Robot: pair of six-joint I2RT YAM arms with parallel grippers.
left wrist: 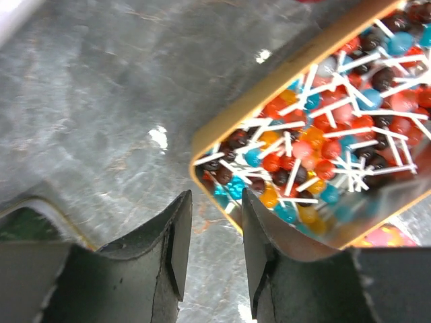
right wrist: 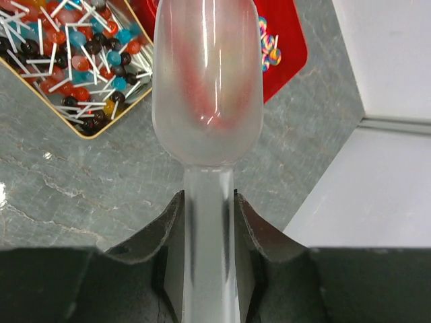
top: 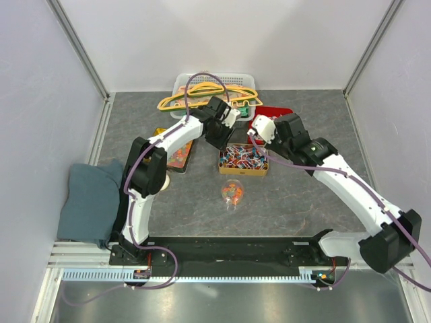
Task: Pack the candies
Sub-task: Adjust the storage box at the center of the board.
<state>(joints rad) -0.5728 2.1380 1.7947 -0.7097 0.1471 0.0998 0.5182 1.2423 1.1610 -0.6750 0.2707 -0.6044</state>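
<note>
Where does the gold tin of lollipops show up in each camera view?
Top external: gold tin at the centre of the table.
Left wrist: right half, cut off by the picture's edge.
Right wrist: upper left corner, left of the clear scoop.
Shared landmark: the grey marbled tabletop under it.

Centre crowded: left arm (top: 172, 138) and right arm (top: 340, 175) meet over the tin (top: 242, 172) of candies (left wrist: 323, 134). A scoop (right wrist: 205, 87) juts above the red tray (top: 279, 111). Hanger basket (top: 246, 79) blocks upper centre. Tabletop (top: 296, 208) open at lower centre-right.
</note>
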